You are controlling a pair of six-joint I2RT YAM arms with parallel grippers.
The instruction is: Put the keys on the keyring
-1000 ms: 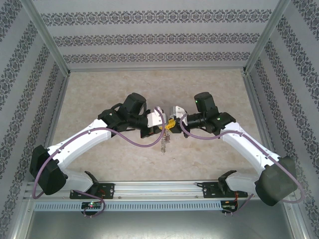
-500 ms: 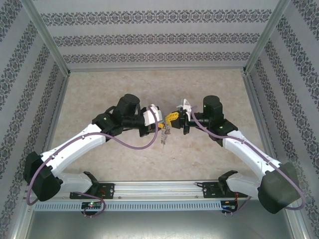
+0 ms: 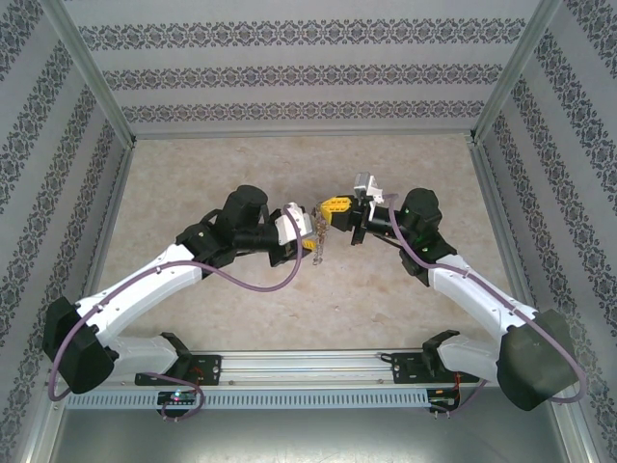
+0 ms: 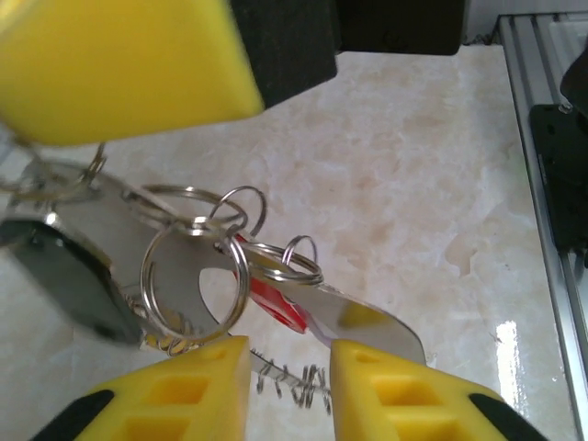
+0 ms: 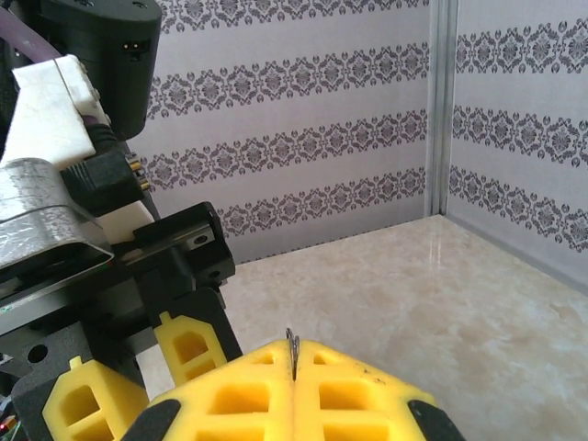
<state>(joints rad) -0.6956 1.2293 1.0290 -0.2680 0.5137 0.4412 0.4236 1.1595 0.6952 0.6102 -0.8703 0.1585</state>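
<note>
The keyring [image 3: 321, 237] hangs as a bunch of silvery rings and pieces below my right gripper [image 3: 332, 206], above the table. In the right wrist view the right gripper [image 5: 294, 355] is shut on a thin edge of wire. Seen from the left wrist, the rings [image 4: 195, 274], a red tag [image 4: 277, 306] and a silver blade [image 4: 367, 323] dangle just past my left gripper [image 4: 289, 360]. That gripper is open with nothing between its pads. A dark-headed key [image 4: 62, 283] hangs blurred at the left of the bunch. How it is attached I cannot tell.
The beige marble tabletop [image 3: 405, 289] lies under both arms. Patterned walls with metal posts [image 3: 96, 87] enclose it on three sides. An aluminium rail [image 3: 308, 365] carrying the arm bases runs along the near edge.
My left gripper has opened and let go of the bunch, rising slightly. My right gripper has lifted and moved away from the rail, carrying the keyring with it.
</note>
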